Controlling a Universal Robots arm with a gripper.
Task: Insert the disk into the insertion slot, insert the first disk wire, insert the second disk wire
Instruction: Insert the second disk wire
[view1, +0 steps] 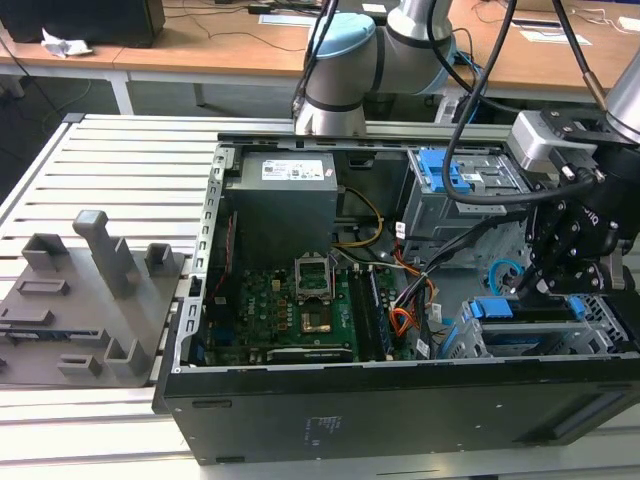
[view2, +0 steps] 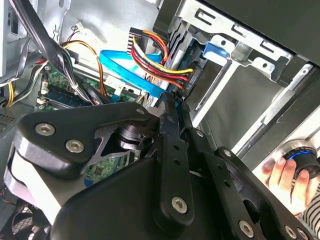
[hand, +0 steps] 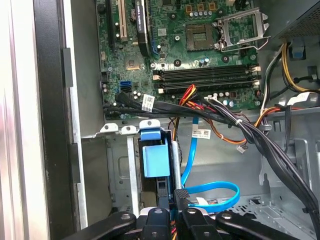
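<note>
Pinching with claw (view2: 172, 102) clenched on the blue cable's (view2: 125, 72) black plug, right at the disk (hand: 156, 161) seated in its slot (hand: 120, 170); limp, light, easily kinked, so probably best held by the stiff plug. Beyond, orange-red wires (view2: 160, 60) reaching the disk's end; sockets hidden, seating impossible to confirm.

My gripper (hand: 176, 212) pinches the black plug of the light blue cable (hand: 210, 192) beside the blue bracket (hand: 156, 160). Beyond lies the motherboard (hand: 200, 45), crossed by black cables (hand: 200, 111).
</note>
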